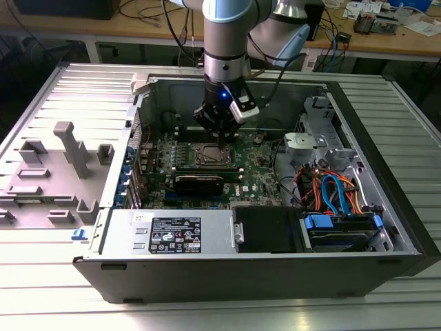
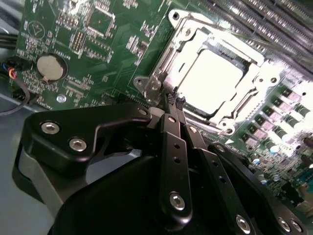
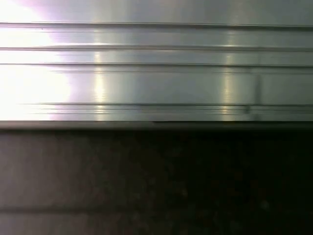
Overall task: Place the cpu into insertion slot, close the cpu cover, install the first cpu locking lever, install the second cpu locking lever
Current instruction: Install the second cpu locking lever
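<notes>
1. The gripper (image 2: 174, 102) is seen in the second wrist view with its fingers brought together to a narrow tip; nothing is held between them. In the exterior view the gripper (image 1: 222, 131) hangs just above the socket area on the green motherboard (image 1: 258, 169), inside the open computer case (image 1: 358, 227).

2. The cpu (image 2: 210, 76) is seen seated in the insertion slot (image 2: 178, 78), its bright metal top showing through the large cut-out.

3. The cpu cover (image 2: 257, 81) appears to lie flat over the chip, framing it on all sides, so placing the chip and closing the cover are judged to be done.

4. The closed fingertip is poised just beside the near edge of the socket frame, close to the corner tab (image 2: 146, 85). The step in hand is therefore judged to be one of the locking levers. Which of the two cannot be told, and whether either lever is already latched is not made out.

5. A lever of this kind is judged to call for a push down and sideways under its retaining hook, with the tip kept on the thin wire and off the neighbouring components.

6. The black memory slots (image 2: 274, 22) run beyond the socket and are to be left untouched.
</notes>
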{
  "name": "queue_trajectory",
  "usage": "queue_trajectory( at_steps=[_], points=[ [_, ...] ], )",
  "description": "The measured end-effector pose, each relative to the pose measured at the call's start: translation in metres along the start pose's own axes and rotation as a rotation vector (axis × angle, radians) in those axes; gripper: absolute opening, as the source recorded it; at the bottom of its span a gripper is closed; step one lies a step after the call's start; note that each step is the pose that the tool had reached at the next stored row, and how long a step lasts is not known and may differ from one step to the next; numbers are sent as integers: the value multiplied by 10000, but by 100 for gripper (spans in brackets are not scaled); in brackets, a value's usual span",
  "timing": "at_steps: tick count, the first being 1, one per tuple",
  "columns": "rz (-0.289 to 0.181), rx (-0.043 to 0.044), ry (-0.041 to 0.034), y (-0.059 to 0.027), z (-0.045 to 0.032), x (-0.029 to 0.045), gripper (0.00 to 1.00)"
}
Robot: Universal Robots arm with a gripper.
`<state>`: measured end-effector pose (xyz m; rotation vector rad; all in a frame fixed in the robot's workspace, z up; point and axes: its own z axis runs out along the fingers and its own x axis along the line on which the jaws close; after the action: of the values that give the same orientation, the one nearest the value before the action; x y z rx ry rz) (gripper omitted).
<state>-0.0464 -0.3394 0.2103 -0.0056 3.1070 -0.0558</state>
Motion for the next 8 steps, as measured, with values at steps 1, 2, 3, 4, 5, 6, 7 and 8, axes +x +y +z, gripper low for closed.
queue_trajectory(
  at_steps=[1,2,3,4,5,6,7,8],
  points=[
    [0,0,0,-20,1,0,11],
    [1,0,0,-43,2,0,11],
    [1,0,0,-61,2,1,11],
    [1,1,0,-80,3,1,11],
    [1,0,0,-102,3,1,11],
    [1,1,0,-122,4,1,11],
    [0,0,-1,-137,5,1,11],
    [-1,1,1,-154,1,0,11]
  ],
)
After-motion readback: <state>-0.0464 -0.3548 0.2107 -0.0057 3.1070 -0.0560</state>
